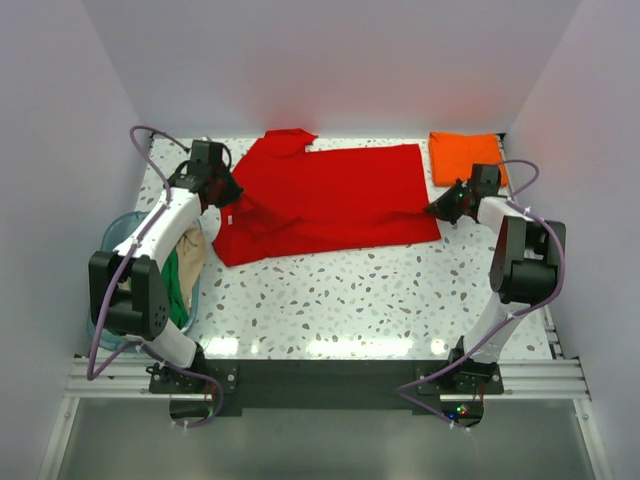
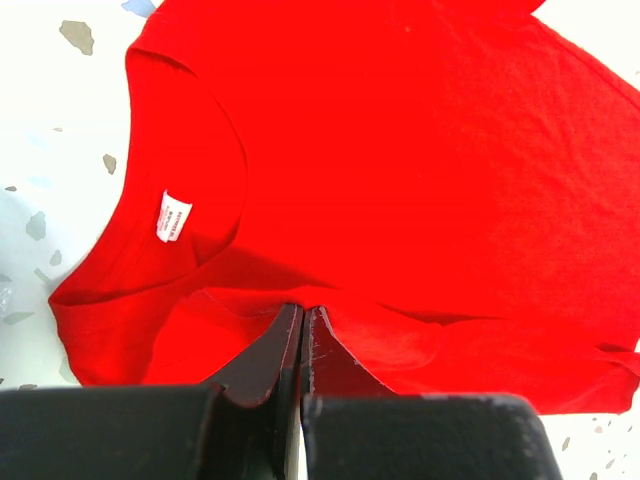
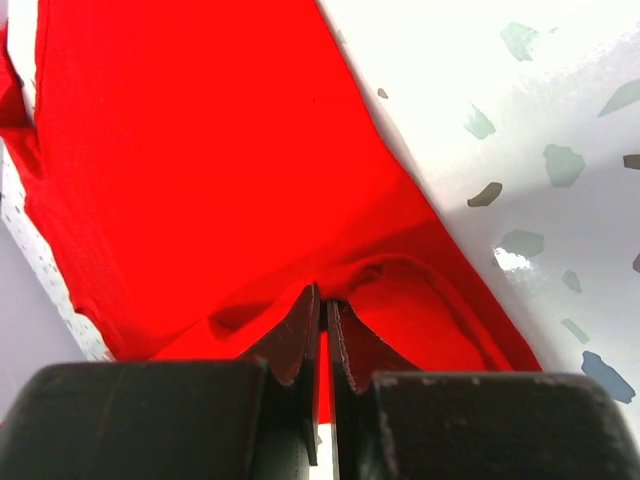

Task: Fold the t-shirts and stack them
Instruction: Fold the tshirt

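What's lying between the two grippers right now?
Only the red t-shirt, spread across the table from the left gripper to the right gripper, each shut on an edge of it. The top view shows this.

We note bright, even light from above, shadows soft and short. Glare streaks the table [image 1: 330,300] along its near edge. In both wrist views it washes out almost white; the red t-shirt [image 2: 400,150] oversaturates, its folds faint. Overhead view sharp throughout
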Robot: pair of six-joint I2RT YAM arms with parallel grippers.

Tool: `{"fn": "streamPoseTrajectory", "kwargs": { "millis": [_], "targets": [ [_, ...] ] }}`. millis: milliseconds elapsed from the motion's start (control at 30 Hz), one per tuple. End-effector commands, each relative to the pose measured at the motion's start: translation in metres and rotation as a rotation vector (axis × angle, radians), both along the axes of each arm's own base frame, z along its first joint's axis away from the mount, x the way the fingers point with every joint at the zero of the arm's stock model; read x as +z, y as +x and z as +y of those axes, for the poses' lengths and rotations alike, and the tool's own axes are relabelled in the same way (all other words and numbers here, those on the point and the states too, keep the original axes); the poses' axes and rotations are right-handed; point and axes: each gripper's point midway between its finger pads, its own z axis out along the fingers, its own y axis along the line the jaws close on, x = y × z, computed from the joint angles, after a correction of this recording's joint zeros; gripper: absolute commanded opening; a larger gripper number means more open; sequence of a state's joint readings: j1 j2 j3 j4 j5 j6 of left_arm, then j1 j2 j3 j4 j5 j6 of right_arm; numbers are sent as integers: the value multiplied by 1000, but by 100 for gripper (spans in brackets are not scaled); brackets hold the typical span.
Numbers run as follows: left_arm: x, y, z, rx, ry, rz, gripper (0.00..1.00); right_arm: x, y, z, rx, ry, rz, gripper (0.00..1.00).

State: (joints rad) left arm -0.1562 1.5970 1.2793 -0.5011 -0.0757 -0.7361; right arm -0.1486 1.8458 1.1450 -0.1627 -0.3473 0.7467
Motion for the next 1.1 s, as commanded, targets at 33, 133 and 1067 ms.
{"fn": "streamPoseTrajectory", "kwargs": {
  "millis": [33,133,1067],
  "targets": [
    [13,17,4,-4,-5,-61,0,18,11,-3,-15,42,-80,0],
    [11,19,5,1,-10,-56,0,17,11,-5,-29,58,-81,0],
    [0,69,-7,-33,-40,-44,0,-1,10,-8,-38,85,-52,0]
  ]
}}
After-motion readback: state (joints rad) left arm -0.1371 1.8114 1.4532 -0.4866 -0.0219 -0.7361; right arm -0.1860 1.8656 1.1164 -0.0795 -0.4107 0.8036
